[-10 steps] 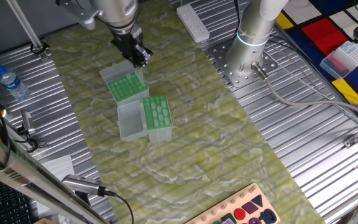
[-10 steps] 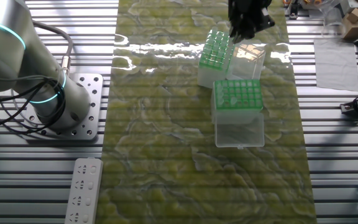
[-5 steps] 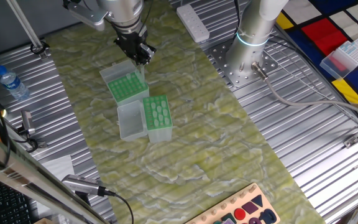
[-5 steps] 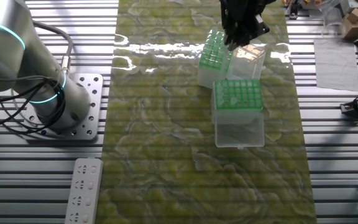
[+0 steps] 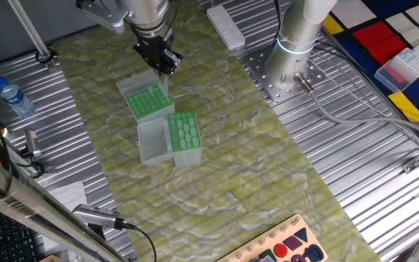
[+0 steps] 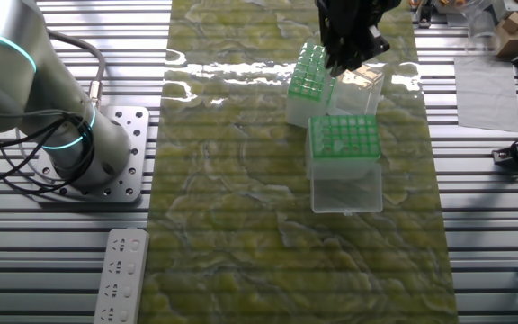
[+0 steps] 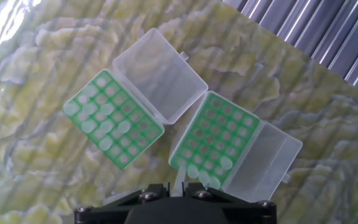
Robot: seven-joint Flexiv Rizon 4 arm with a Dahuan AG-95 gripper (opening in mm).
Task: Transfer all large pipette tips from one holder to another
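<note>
**Large pipette tips, mid-transfer.** The large pipette tips (image 7: 102, 122) stand mostly in the source rack (image 7: 114, 118), filling the smaller part of its grid. We see a short row of tips already seated (image 7: 207, 175) along the near edge of the receiving rack (image 7: 216, 138). A single tip (image 7: 179, 176) hangs point-down from the gripper (image 7: 178, 190). The fingers (image 7: 156, 191) are closed upon its upper end, and it sits just beside the seated row, over the rack's near corner. We judge this to be the placing step: the tip is held vertical so that it can drop straight into a hole, and the row is being filled in order from one edge.

Both racks have their clear hinged lids folded flat. The source lid (image 7: 159, 73) touches the receiving rack, while the receiving lid (image 7: 263, 162) opens away from it. This leaves both grids open from above.

In the fixed views the gripper (image 5: 161, 61) hovers above the far rack (image 5: 148, 101), clear of its top. The fuller rack (image 5: 184, 134) lies next to it on the green patterned mat (image 5: 217, 167) covering the table (image 5: 355, 167). Most of the task remains.
</note>
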